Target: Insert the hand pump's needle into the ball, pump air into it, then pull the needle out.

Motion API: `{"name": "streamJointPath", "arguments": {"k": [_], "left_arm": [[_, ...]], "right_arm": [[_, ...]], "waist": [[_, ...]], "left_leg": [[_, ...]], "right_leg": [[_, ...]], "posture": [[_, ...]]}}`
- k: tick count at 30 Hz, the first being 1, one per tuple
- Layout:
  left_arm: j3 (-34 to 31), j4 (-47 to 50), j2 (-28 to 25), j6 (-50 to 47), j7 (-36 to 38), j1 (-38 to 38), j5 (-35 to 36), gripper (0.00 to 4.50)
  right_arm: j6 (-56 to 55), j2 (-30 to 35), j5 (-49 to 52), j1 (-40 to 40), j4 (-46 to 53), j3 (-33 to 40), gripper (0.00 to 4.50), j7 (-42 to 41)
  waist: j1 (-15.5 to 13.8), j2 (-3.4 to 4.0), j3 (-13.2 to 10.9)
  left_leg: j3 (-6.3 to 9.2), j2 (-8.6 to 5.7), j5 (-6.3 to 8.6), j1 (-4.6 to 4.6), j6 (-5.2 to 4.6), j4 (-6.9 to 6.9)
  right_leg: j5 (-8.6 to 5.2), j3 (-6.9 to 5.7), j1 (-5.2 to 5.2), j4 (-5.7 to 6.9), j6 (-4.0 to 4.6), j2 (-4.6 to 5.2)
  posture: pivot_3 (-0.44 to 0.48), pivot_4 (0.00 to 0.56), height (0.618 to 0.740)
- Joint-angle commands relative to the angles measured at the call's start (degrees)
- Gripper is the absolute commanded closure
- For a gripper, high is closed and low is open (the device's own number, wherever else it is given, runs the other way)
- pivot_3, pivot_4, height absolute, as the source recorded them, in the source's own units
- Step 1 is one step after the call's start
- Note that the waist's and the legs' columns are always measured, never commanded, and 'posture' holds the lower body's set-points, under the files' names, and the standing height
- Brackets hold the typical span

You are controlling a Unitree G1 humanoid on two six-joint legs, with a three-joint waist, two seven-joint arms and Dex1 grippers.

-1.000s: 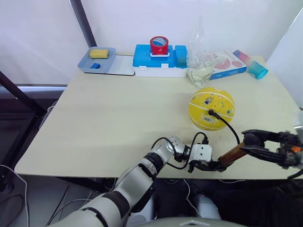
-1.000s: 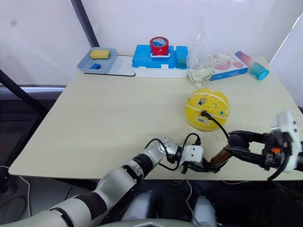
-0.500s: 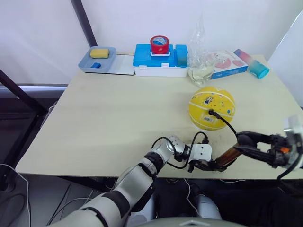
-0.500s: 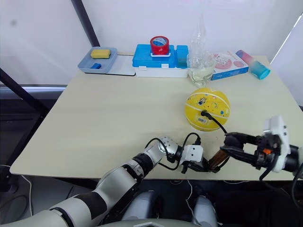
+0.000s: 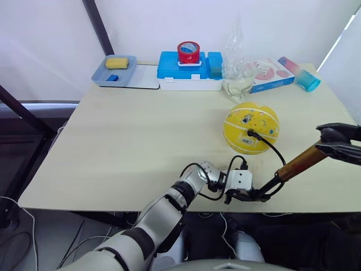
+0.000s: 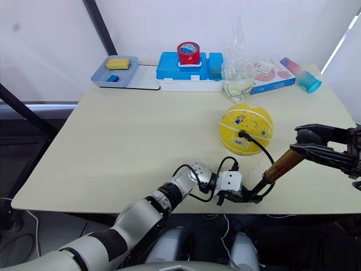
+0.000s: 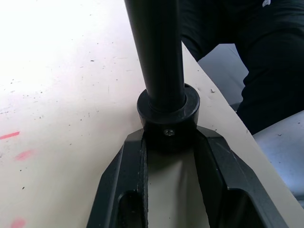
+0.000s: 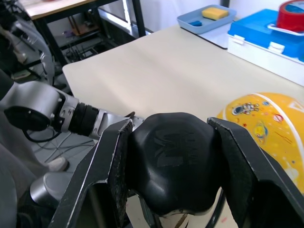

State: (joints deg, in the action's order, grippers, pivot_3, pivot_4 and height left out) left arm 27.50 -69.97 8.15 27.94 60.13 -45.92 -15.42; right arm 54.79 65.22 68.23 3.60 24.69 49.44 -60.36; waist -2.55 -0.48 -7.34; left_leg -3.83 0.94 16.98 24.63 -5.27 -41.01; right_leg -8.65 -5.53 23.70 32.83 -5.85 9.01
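The yellow ball (image 5: 251,128) with printed dots rests on the table's right half. The hand pump's thin black hose (image 5: 269,148) runs from the ball down to the pump's lower end. The bronze pump cylinder (image 5: 299,164) slants up to the right near the table's front edge. My left gripper (image 5: 260,195) is shut on the pump's black end cap (image 7: 168,110), low at the front edge. At the upper end, my right gripper (image 5: 323,139) is shut on the black handle (image 8: 172,159).
At the back of the table (image 5: 130,135) stand a grey tray (image 5: 115,71) with a yellow sponge, a blue box (image 5: 190,71) topped by a red tape roll (image 5: 189,52), a clear plastic bag (image 5: 237,70), a pink flat box (image 5: 269,74) and a teal tube (image 5: 304,78).
My right gripper has moved right and up with the handle, away from the left gripper. Much more of the bronze cylinder now shows between them. The left gripper and ball stayed put.
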Motion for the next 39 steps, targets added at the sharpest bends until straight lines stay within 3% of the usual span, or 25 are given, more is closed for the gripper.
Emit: {"name": "streamJointPath", "arguments": {"k": [1, 10, 14, 18, 20, 28, 34, 39], "left_arm": [[2.3, -2.9, 3.1, -1.6, 0.6, 0.3, -3.2, 3.59], [2.2, -3.0, 3.3, -1.7, 0.5, 0.2, -3.2, 3.59], [2.2, -3.0, 3.3, -1.8, 0.2, 0.1, -3.3, 3.59], [2.1, -2.9, 3.3, -1.9, 0.1, 0.0, -3.2, 3.59], [2.1, -2.9, 3.3, -1.9, 0.1, 0.0, -3.2, 3.59], [2.1, -2.9, 3.0, -1.8, 0.4, 0.0, -3.4, 3.59], [2.1, -2.9, 2.9, -1.6, 0.5, 0.1, -3.3, 3.59], [2.2, -2.9, 3.0, -1.5, 0.6, 0.1, -3.4, 3.59]], "right_arm": [[-1.6, -0.1, -2.5, 0.1, 1.2, 4.5, 2.5, 1.0], [-9.8, -7.8, -13.8, 9.8, 8.6, -14.7, 2.5, 0.7], [-16.8, -11.8, -22.6, 11.8, 7.9, -26.2, 2.5, 1.4], [-23.8, -15.3, -28.7, 12.7, 5.4, -31.9, 2.5, 1.1], [-26.4, -16.8, -28.7, 12.2, 4.9, -31.5, 2.5, 0.9], [-23.2, -15.4, -15.2, 9.0, 6.1, -15.4, 2.5, 1.1], [-15.0, -8.1, -4.1, 6.1, 5.2, -1.2, 2.5, 2.8], [-7.8, -1.4, 2.3, 1.4, 2.5, 4.4, 2.5, 5.0]], "waist": [[0.0, -0.01, 0.0], [0.2, -0.53, 0.5], [0.1, -0.48, 0.5], [0.1, -0.49, 0.6], [0.1, -0.56, 0.6], [0.0, -0.22, 0.3], [0.1, -0.1, 0.1], [0.1, 0.01, 0.0]], "left_leg": [[0.01, 0.0, 0.0, 0.0, 0.0, 0.0], [0.03, 0.07, 0.01, -0.14, 0.03, 0.01], [0.05, 0.08, 0.0, -0.14, 0.03, 0.01], [0.05, 0.08, 0.0, -0.13, 0.02, 0.02], [0.04, 0.07, 0.0, -0.16, 0.02, 0.02], [0.05, 0.08, -0.02, -0.09, 0.04, 0.0], [0.0, 0.05, -0.02, -0.07, 0.04, 0.0], [0.02, 0.06, -0.01, -0.04, 0.05, 0.0]], "right_leg": [[0.0, -0.01, 0.0, 0.0, 0.01, -0.01], [-0.17, 0.0, -0.1, 0.05, -0.21, -0.06], [-0.18, -0.02, -0.09, 0.05, -0.2, -0.09], [-0.18, -0.03, -0.08, 0.05, -0.14, -0.1], [-0.17, -0.02, -0.1, 0.05, -0.12, -0.1], [-0.04, -0.02, -0.04, 0.05, 0.06, -0.08], [-0.02, 0.01, -0.02, 0.05, 0.08, -0.05], [-0.05, -0.01, -0.01, 0.04, 0.05, -0.06]], "posture": [[0.0, 0.15, 0.729], [0.0, 0.15, 0.729], [0.0, 0.15, 0.729], [0.0, 0.15, 0.729], [0.0, 0.15, 0.729], [0.0, 0.15, 0.729], [0.0, 0.15, 0.729], [0.0, 0.15, 0.729]]}}
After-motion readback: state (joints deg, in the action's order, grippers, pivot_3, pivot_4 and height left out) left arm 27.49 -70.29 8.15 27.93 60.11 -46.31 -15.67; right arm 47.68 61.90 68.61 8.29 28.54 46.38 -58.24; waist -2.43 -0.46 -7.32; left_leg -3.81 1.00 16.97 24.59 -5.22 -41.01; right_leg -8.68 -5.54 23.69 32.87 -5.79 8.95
